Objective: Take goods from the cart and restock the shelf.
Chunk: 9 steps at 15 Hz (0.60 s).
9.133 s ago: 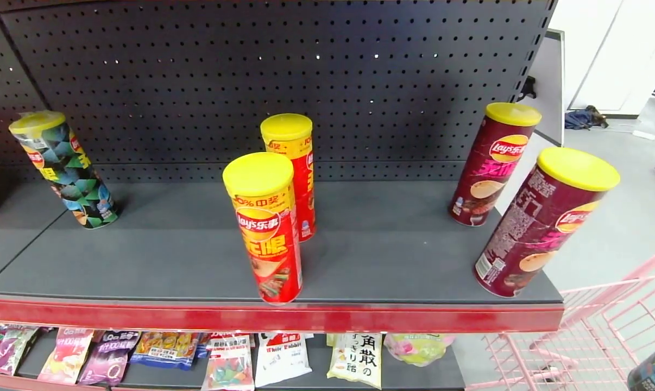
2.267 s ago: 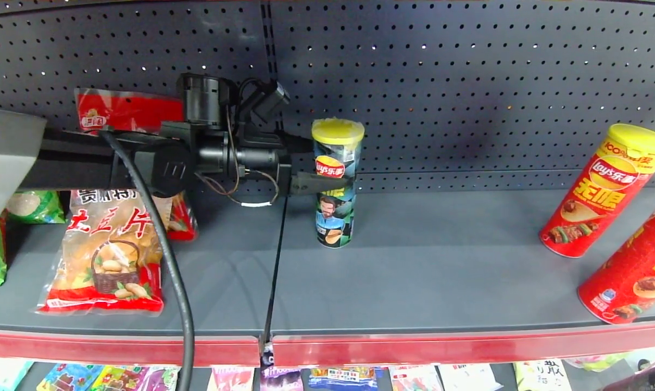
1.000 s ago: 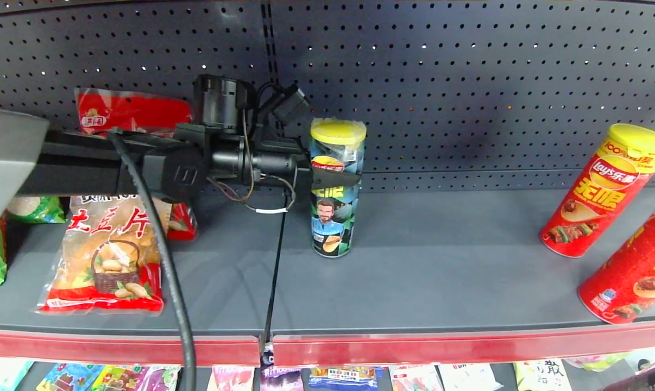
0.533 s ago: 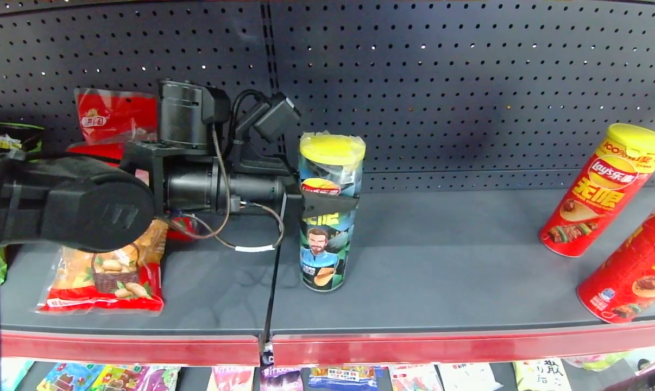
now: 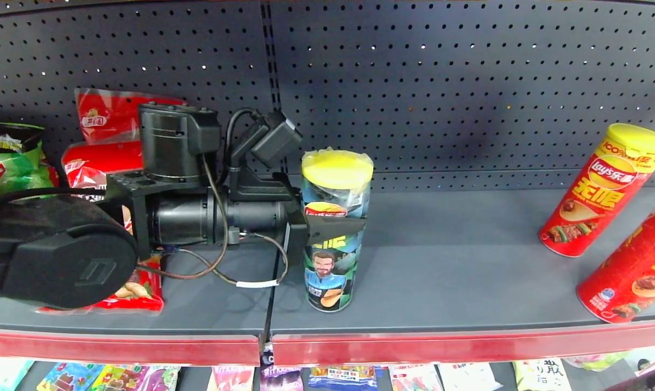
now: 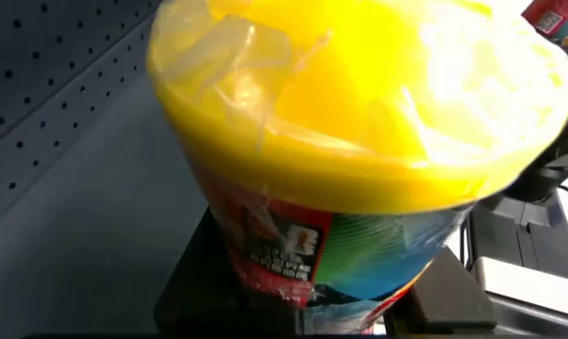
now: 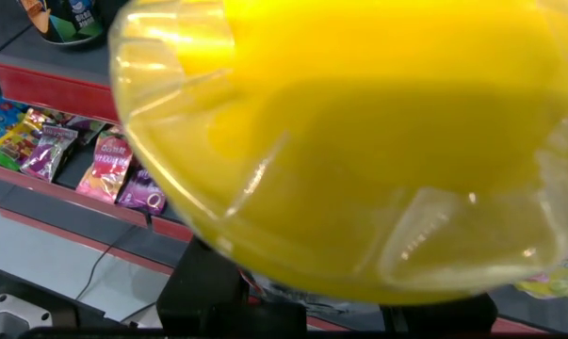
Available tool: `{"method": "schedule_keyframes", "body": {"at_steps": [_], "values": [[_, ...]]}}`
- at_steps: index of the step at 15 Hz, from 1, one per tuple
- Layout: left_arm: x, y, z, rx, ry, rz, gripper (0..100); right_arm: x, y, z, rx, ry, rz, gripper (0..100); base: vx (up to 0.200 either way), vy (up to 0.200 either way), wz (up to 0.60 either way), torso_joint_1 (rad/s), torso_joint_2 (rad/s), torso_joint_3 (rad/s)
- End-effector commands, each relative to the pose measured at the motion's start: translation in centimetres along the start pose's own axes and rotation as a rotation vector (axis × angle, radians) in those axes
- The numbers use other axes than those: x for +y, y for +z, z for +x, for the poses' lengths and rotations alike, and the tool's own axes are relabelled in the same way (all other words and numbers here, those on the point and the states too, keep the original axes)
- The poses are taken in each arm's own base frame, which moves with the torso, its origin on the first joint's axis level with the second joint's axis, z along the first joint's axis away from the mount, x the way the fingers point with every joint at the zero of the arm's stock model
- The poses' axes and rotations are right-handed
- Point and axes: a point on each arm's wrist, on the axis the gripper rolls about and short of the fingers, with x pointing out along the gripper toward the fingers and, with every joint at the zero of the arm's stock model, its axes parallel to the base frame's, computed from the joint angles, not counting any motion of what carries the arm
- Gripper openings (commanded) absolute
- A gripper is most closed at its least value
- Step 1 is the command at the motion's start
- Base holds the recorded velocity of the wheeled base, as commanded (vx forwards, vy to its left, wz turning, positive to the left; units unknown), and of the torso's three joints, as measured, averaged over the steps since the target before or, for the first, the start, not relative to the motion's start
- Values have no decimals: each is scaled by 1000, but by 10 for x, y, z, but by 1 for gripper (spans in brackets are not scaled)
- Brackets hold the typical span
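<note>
- While the left pincer (image 5: 335, 222) clamps the blue-green tube (image 5: 327, 271) about its middle, you see the tube upright near the front lip of the shelf (image 5: 441, 260). You cannot tell whether its base touches the deck.
- The side-on grasp, below the lid, probably keeps the tube vertical for setting down.
- The right pincer (image 7: 321, 311) is closed around a second tube (image 7: 359, 141), likely queued for the next placement.
- Both tubes are rigid cylinders with glossy printed walls and yellow lids under crinkled clear film.
- Red tubes (image 5: 599, 190) stand well apart to the right; soft snack bags (image 5: 105, 117) lean behind the arm.
</note>
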Motion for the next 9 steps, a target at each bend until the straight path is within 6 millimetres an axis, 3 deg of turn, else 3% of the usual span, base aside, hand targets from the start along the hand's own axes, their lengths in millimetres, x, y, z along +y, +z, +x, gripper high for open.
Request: {"method": "schedule_keyframes", "body": {"at_steps": [1,9], "values": [[-6,-4,1,-3,-16,-9,0,0,0,0,0,1,0,0,0,0,0,0,0,0],[-12,-16,4,12,35,-30,0,0,0,1,6,1,1,0,0,0,0,0,0,0]]}}
